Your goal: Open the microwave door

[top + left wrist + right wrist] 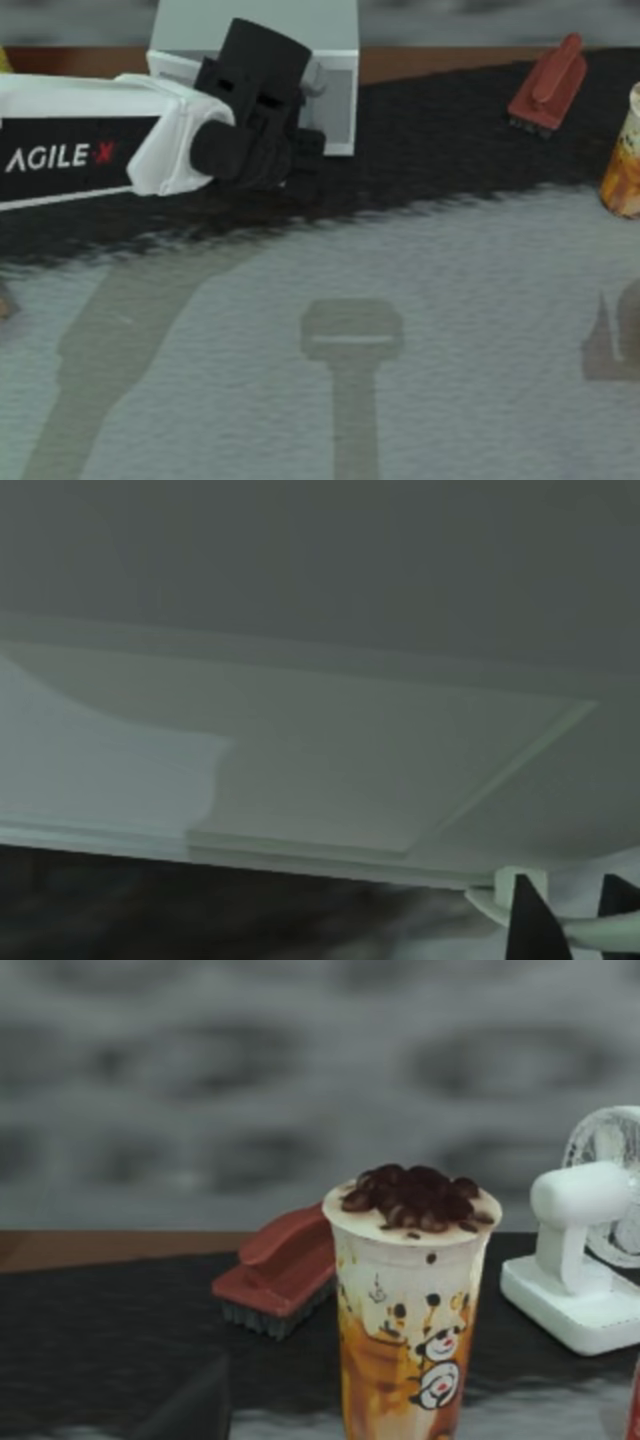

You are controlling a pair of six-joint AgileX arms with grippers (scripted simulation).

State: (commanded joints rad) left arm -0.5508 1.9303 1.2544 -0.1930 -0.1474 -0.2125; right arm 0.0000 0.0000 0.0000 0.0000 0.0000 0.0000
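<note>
At the far edge of the table (pixel 470 330), left of its middle, stands the microwave (pixel 335 40), and the left gripper (pixel 300 165) is just in front of it, its dark fingers (pixel 528 925) spread around the pale handle (pixel 500 908) of the microwave door (pixel 330 770). Toward the far right corner lie a red brush (pixel 548 88) and a bubble tea cup (pixel 410 1310) well apart from the microwave, with a small white fan (pixel 590 1260) beside the cup, and the right gripper is not seen.
</note>
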